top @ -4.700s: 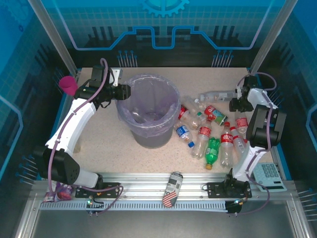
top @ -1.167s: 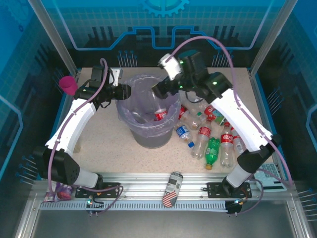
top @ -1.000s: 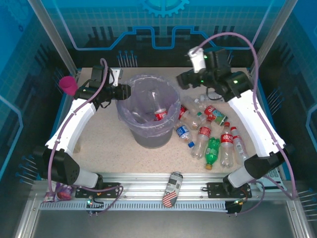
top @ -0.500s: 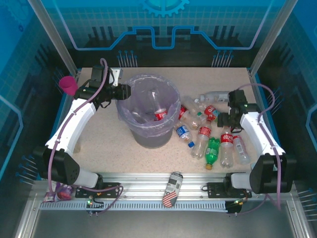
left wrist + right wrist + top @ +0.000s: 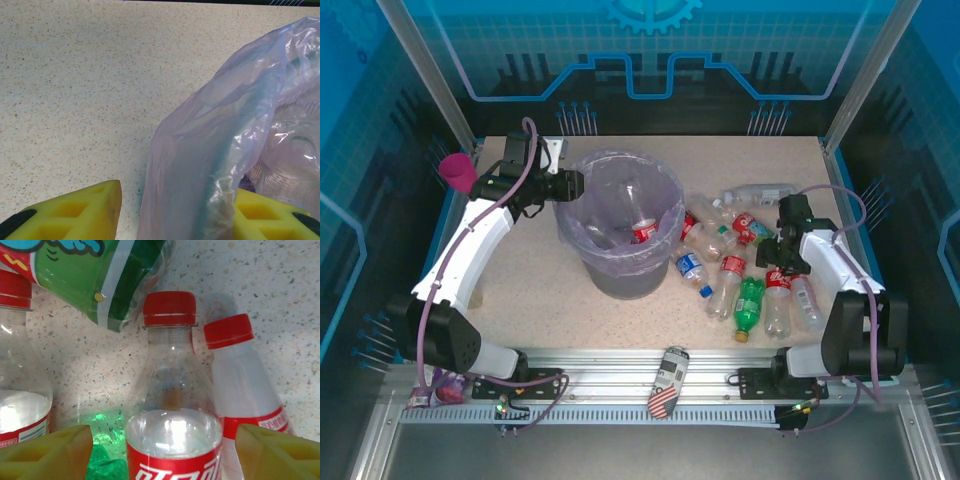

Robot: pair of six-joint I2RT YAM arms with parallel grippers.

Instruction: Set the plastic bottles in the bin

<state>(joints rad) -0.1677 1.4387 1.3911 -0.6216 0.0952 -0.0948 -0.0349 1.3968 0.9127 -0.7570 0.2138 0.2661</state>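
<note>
I have the right gripper (image 5: 164,435) low over the heap of plastic bottles (image 5: 730,270), and its yellow fingers (image 5: 50,452) stand spread apart. Between them lies a clear red-capped bottle (image 5: 172,390). Its cap points away from the wrist and its red label sits level with the fingertips. As far as I can see, neither finger presses it, so nothing is pinched.

A second red-capped bottle (image 5: 245,385) lies against it, toward the right-hand finger. By the left-hand finger there is a third clear bottle (image 5: 20,380), and part of the green bottle (image 5: 107,460) shows just inside that fingertip. A crushed bottle with a green label (image 5: 115,275) lies ahead of the gripper, past the caps.

In the overhead view this right gripper (image 5: 775,262) is well apart from the bin (image 5: 620,285), which stands off to its left beyond the heap.

The left gripper (image 5: 572,186) is at the bin's rim and partly open. From its wrist I see the lavender bag (image 5: 210,150), folded over the rim, standing between its fingers (image 5: 75,210). One red-labelled bottle (image 5: 642,232) lies inside the bin, beyond those fingertips.
</note>
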